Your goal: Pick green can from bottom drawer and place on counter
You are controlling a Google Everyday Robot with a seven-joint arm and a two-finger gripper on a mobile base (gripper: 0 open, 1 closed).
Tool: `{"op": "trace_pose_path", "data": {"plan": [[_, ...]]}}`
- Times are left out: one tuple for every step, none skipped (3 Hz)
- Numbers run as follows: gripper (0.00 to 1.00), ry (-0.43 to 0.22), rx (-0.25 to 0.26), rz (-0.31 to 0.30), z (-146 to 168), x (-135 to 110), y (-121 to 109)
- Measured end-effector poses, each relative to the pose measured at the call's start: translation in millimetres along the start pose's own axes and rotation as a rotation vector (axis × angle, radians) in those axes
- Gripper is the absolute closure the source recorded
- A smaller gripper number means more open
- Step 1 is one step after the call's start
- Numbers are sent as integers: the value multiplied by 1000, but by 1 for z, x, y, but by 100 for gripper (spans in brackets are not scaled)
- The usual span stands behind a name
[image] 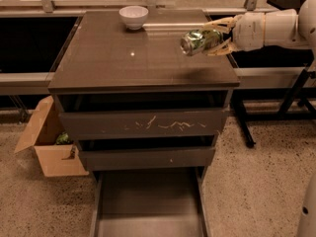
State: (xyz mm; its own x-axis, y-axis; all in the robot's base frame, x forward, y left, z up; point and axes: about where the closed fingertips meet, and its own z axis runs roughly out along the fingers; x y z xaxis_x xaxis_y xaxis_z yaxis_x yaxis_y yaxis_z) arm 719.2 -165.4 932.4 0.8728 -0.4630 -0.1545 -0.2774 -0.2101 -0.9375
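Note:
The green can [197, 41] lies on its side in my gripper [213, 36], which is shut on it. The gripper reaches in from the right on a white arm and holds the can above the right part of the counter [123, 58], clear of the surface; a faint shadow lies below it. The bottom drawer [148, 206] is pulled open at the foot of the cabinet, and its flat floor holds nothing.
A white bowl [134, 17] stands at the back of the counter. A white-scratched drawer front [143, 125] and a slimmer drawer [148, 157] sit slightly open above the bottom one. A cardboard box [49, 142] stands on the floor at left. Dark table legs [291, 98] are at right.

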Motion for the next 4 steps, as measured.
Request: {"op": "trace_pose_path", "data": {"plan": [[100,-6,51,67,17,11,-14],[100,2,63,201,36,19,-24],[100,3,24,374,54,22,-15],[100,-14,-26,512,71,22,-1]]}}
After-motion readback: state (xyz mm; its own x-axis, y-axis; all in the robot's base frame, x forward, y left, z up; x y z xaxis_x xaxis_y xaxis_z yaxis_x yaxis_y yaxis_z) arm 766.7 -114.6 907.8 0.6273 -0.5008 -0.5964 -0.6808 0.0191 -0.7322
